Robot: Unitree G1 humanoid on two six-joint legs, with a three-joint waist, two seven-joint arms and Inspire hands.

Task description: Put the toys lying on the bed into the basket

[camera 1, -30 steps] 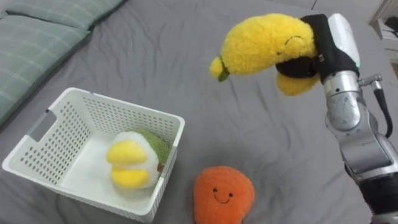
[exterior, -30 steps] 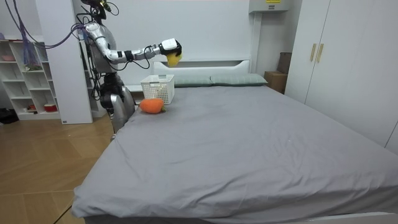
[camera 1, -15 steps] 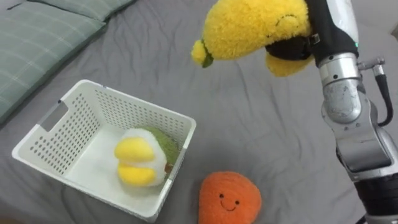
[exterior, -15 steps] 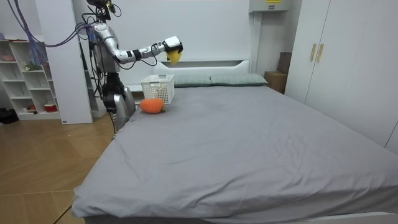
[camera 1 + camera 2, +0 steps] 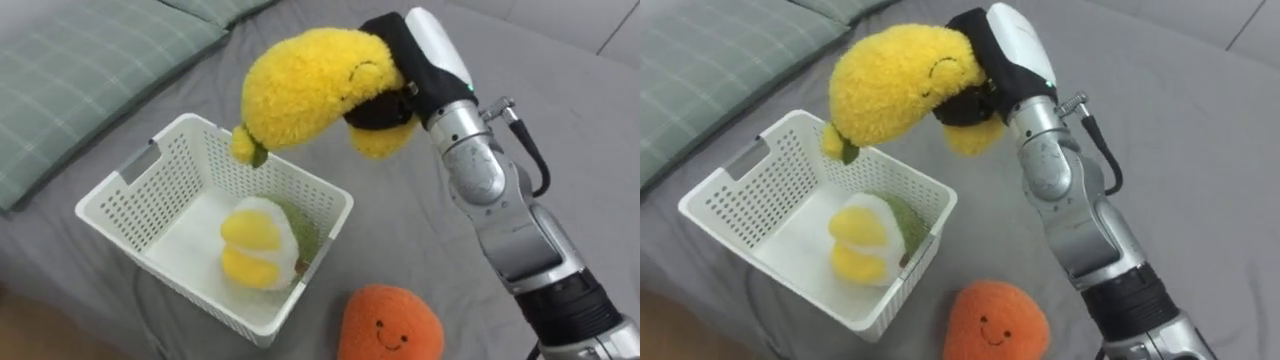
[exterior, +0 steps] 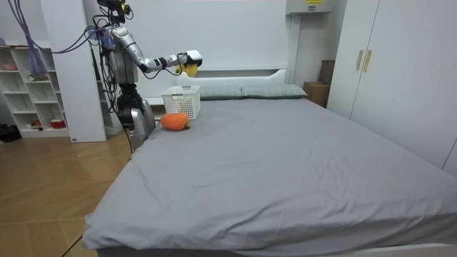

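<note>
The right hand (image 5: 400,50) has its fingers curled tight round a yellow plush toy (image 5: 300,85), holding it in the air over the far rim of the white basket (image 5: 125,200), at about 1 o'clock of the basket's middle. Inside the basket lies a white, yellow and green plush (image 5: 262,245), possibly an avocado. An orange smiling plush (image 5: 390,325) rests on the grey bed (image 5: 570,130) at the basket's 4 o'clock, just beside it.

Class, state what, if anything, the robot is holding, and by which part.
The right hand grips the yellow plush toy round the end away from its green tip.
</note>
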